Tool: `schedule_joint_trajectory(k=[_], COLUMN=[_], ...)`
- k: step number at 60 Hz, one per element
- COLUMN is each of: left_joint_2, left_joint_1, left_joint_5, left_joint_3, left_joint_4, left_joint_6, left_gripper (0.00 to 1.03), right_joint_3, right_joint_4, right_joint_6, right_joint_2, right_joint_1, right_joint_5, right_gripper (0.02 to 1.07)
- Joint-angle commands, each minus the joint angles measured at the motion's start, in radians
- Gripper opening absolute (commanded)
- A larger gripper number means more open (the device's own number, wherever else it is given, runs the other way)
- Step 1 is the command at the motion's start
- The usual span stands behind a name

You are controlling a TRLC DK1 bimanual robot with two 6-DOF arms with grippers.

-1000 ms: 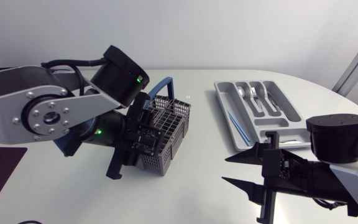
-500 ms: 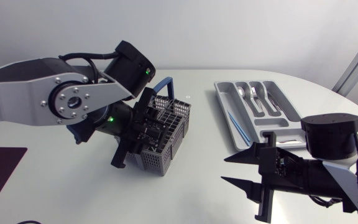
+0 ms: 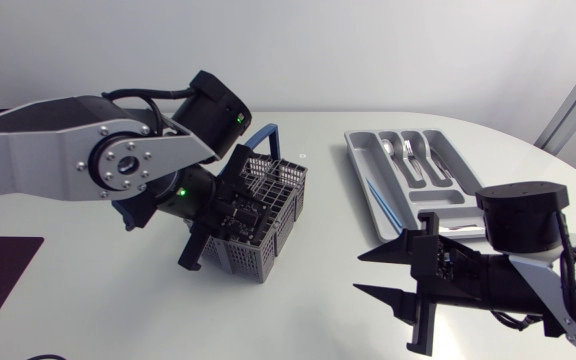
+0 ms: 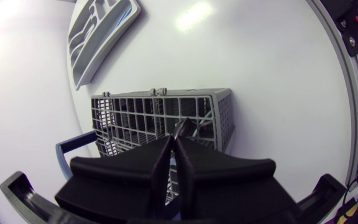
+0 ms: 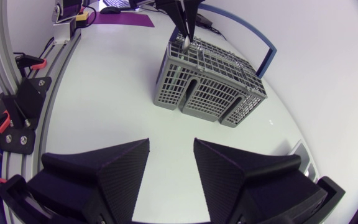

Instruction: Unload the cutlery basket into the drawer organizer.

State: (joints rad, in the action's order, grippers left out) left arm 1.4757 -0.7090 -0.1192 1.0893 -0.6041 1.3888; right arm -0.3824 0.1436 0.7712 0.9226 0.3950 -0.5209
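One grey plastic mesh cutlery basket (image 3: 290, 215) with a blue hoop handle (image 3: 264, 135) stands on the white counter (image 3: 318, 300). Well apart from it lies one grey moulded drawer organizer (image 3: 360, 165). The organizer's short compartments hold silver spoons and forks (image 3: 409, 155), too crowded to count. Its long side compartment holds two thin blue sticks (image 3: 380, 198).

The left gripper (image 4: 174, 140) reaches down into an end compartment of the basket. Its fingers are pressed almost together, pinching a silver piece of cutlery (image 5: 187, 39) at their tips. What kind of piece it is cannot be told, nor what else the basket holds.

The right gripper (image 5: 171, 149) hangs over bare counter near the organizer's near end. Its fingers are spread apart with nothing between them.

Only the wrist views show the pinched piece at the basket's rim, because in the head view the left arm hides it. Only the head view shows the organizer's contents clearly. The left wrist view shows the organizer and some of its contents beyond the basket.
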Motion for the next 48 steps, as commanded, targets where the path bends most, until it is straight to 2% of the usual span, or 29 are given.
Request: schedule_joint_trajectory(k=[1,37,48], left_joint_2=[0.011,-0.146,-0.222], left_joint_1=[0.008,-0.004,-0.02], left_joint_5=[0.004,0.004,0.004], left_joint_3=[0.02,0.024,-0.017], left_joint_4=[-0.003,-0.002,0.05], left_joint_6=[0.026,-0.024,-0.071], left_gripper=[0.03,0.03,0.03], right_joint_3=[-0.018,-0.018,-0.015], right_joint_4=[-0.015,0.011,0.025], right_joint_6=[0.014,-0.007,-0.024], right_joint_2=[0.016,-0.021,-0.05], right_joint_1=[-0.007,0.019,0.039], right_joint_5=[-0.007,0.005,0.021], right_gripper=[0.56,0.56,0.56])
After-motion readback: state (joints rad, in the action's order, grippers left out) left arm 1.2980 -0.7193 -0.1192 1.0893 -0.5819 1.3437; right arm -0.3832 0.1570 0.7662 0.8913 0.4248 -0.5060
